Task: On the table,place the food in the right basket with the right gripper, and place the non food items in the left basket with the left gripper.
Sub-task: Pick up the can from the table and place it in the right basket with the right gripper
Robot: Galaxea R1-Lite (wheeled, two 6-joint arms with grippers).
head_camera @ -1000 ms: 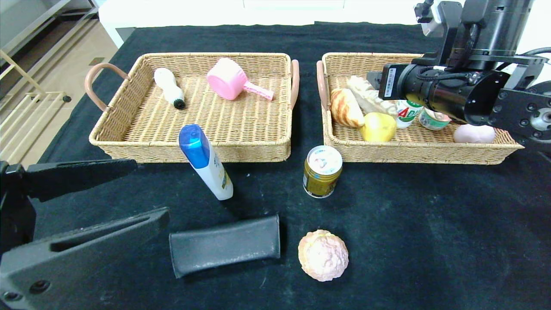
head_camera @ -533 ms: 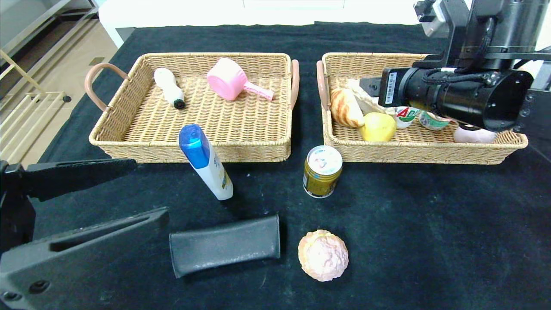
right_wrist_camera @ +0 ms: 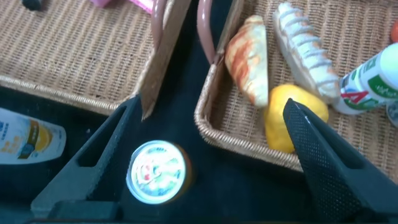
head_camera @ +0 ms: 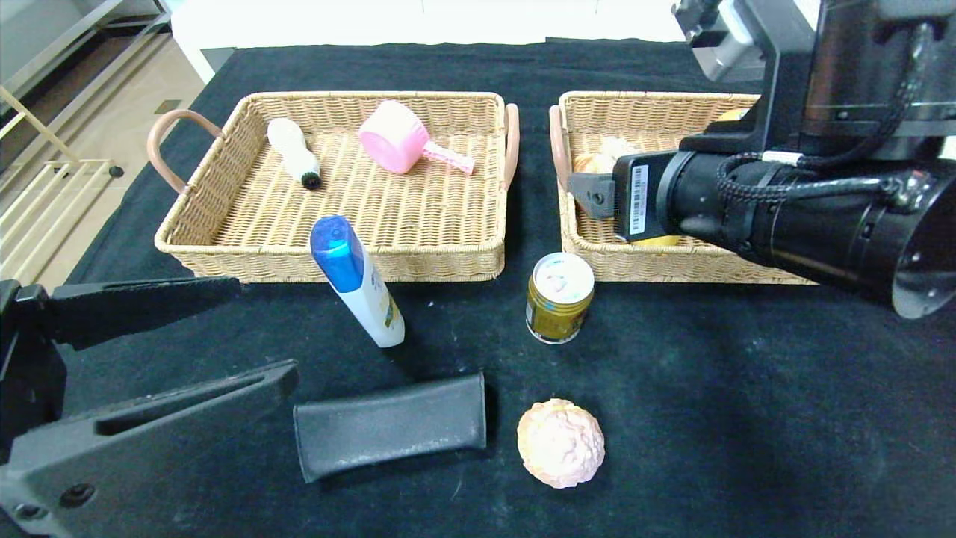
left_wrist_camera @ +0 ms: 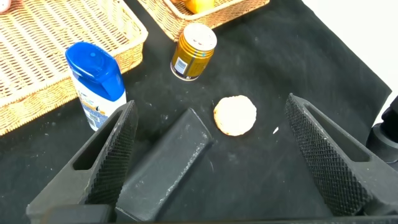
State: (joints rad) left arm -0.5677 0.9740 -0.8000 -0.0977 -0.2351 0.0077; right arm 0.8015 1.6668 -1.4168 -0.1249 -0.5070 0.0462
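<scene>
1. The fingers of the right gripper [right_wrist_camera: 205,155] are spread wide with nothing between them; it hangs over the front left corner of the right basket [head_camera: 597,258], above the gap between the two baskets, with the can [right_wrist_camera: 157,173] seen between the fingers on the cloth below.
2. The left gripper [left_wrist_camera: 214,158] is parked low at the near left of the table [head_camera: 747,418], its fingers [head_camera: 149,306] likewise apart and empty.
3. On the black cloth, the gold can stands upright just in front of the right basket's front left corner.
4. A round pastry [head_camera: 561,443] lies nearer me, in front of the can and apart from it.
5. A dark flat pouch [head_camera: 390,427] lies beside the pastry, to its left.
6. A white bottle with a blue cap [head_camera: 357,282] stands tilted just in front of the left basket [head_camera: 336,261].
7. The left basket holds a white brush [head_camera: 294,153] and a pink scoop [head_camera: 407,144].
8. The right basket shows a croissant [right_wrist_camera: 250,59], a long pale bread [right_wrist_camera: 306,50], a yellow fruit [right_wrist_camera: 283,115] and a small white bottle [right_wrist_camera: 373,84].
</scene>
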